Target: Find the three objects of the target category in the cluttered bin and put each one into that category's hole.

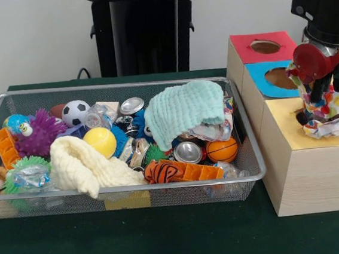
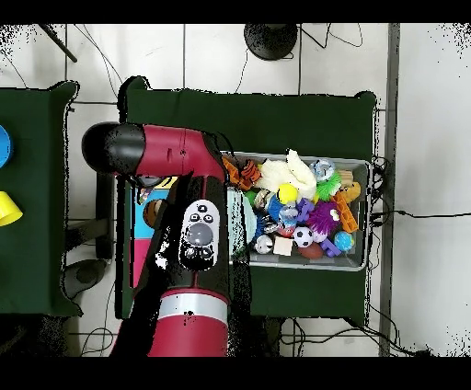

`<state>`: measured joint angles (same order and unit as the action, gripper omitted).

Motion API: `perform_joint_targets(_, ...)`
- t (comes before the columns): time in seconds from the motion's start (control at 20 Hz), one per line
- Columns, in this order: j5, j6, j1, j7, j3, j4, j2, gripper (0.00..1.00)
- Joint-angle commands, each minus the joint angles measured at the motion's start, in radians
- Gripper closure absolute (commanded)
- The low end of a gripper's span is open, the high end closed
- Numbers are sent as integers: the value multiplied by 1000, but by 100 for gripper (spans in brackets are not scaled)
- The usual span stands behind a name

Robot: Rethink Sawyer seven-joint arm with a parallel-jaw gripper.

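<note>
My gripper (image 1: 315, 106) is at the right, over the yellow-topped box (image 1: 292, 151). It is shut on a white polka-dot fabric piece (image 1: 332, 117), which bunches on the box top and hides the hole. The wire mesh bin (image 1: 117, 86) stands to the left, full of clutter. Another spotted white fabric (image 1: 222, 126) peeks out under the mint-green waffle cloth (image 1: 184, 109) at the bin's right end. In the overhead view my arm (image 2: 189, 230) covers the gripper and boxes; the bin (image 2: 369, 213) lies to its right.
The blue-topped box (image 1: 268, 80) and red-topped box (image 1: 257, 48) stand behind the yellow one. The bin also holds a cream fluffy cloth (image 1: 86, 165), a yellow ball (image 1: 100, 141), a soccer ball (image 1: 75, 112), a basketball (image 1: 222, 151), cans and a purple spiky toy (image 1: 38, 135).
</note>
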<state>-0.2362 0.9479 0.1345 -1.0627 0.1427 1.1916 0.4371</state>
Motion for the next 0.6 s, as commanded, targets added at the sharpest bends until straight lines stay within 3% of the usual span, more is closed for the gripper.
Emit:
perform_joint_targets(0.05,-13,49,-13,-294,-34,29,-48,100)
perform_joint_targets(0.35,11,-12,-27,-185,-79,-5,-59,100)
perform_joint_targets(0.4,23,-14,-28,-153,-86,-13,-60,0)
perform_joint_targets(0.6,1,-124,-37,-169,-106,-21,-70,0)
